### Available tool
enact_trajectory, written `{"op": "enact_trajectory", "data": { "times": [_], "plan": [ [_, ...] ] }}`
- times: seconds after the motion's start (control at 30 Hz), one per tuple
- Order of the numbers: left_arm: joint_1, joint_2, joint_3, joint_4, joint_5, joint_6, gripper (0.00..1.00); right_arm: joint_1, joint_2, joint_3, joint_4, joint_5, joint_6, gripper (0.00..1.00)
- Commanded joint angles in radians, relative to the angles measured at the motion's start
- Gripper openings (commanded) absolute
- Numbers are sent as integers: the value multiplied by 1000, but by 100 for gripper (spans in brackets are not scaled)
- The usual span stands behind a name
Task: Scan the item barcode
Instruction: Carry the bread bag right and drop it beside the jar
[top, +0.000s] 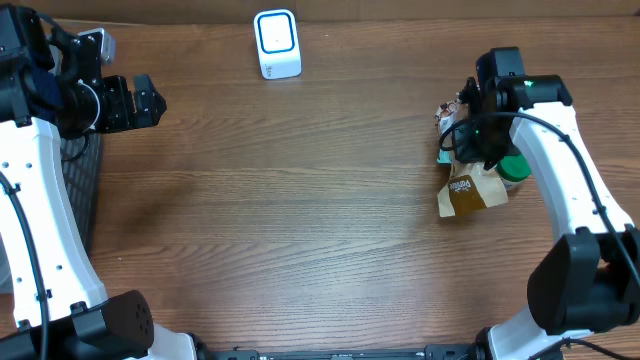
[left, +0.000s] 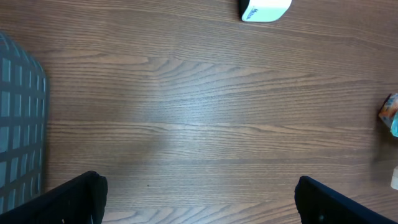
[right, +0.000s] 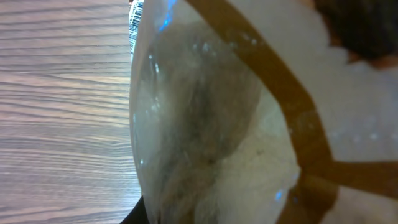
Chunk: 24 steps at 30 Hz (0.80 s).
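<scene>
- My right claw (top: 468, 140) is clenching narrowly, and as far as I can tell it is gripping the glossy brown and clear plastic pouch (right: 211, 124); the crinkled film is filling my wrist view and hiding my fingers.
- One striped black-and-white barcode (right: 133, 18) is peeking out at the pouch's upper edge.
- The pouch is hanging above the right side of the grained brown wooden table (top: 300, 220).
- Two other goods are crowding it: a round green-topped container (top: 514, 168) and a colourful crinkly packet (top: 446, 112).
- One rounded white plastic scanner box (top: 276, 44) is standing well apart at the far edge.
- My left claw (top: 155, 100) is hanging released, jaws wide, above the table beside one grey plastic basket (top: 88, 180).
</scene>
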Motion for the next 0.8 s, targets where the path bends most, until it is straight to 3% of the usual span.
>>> {"op": "enact_trajectory", "data": {
  "times": [0.0, 0.1, 0.13, 0.2, 0.33, 0.4, 0.5, 0.6, 0.77],
  "plan": [
    [4, 3, 4, 2, 2, 4, 99, -40, 16, -8, 11, 16, -7, 4],
    [4, 3, 4, 2, 2, 4, 99, -75, 17, -8, 23, 15, -3, 5],
    [4, 3, 4, 2, 2, 4, 100, -89, 17, -8, 26, 15, -1, 9],
    [4, 3, 4, 2, 2, 4, 99, -110, 17, -8, 27, 14, 6, 32],
    [4, 3, 4, 2, 2, 4, 100, -142, 17, -8, 34, 14, 27, 44],
    [4, 3, 4, 2, 2, 4, 100, -146, 17, -8, 41, 14, 27, 66],
    [4, 3, 4, 2, 2, 4, 99, -146, 17, 2, 44, 14, 28, 85],
    [4, 3, 4, 2, 2, 4, 100, -146, 16, 34, 42, 14, 48, 93],
    [4, 3, 4, 2, 1, 4, 99, -146, 7, 134, 9, -4, 80, 96]
  ]
}}
